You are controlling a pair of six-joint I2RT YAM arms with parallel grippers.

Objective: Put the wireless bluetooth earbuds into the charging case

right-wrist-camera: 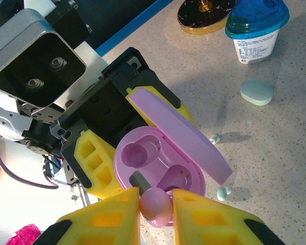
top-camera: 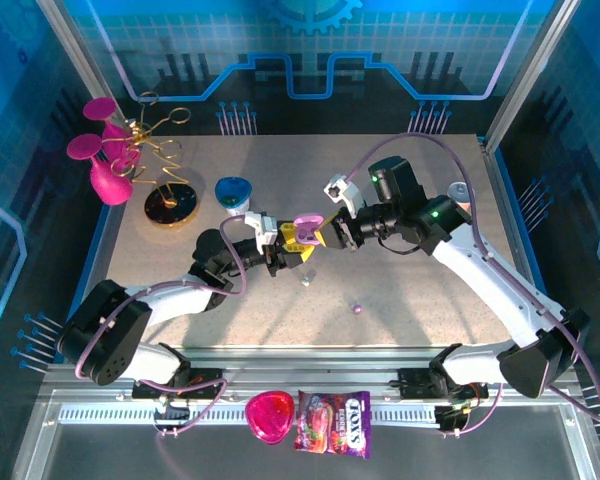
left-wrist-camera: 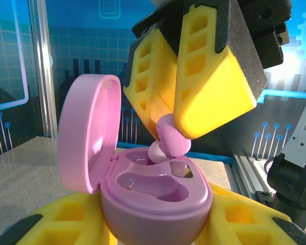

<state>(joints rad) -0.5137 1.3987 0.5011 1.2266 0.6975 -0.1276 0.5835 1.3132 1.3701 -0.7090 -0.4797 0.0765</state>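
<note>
The case sits in the left gripper, lid raised. The bud, in the right gripper, is just above the case's rear pocket. Behind-left stands a cup, with a stand to its left. Two more buds lie in front of the case on the table.

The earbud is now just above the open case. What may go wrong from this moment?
1. The right gripper pinches the lilac earbud only at its fingertips; it might twist and miss the socket.
2. The open lid stands close beside the right fingers; a sideways move could knock it.
3. The left gripper holds the case; pressing down may shift it in the grip.
</note>
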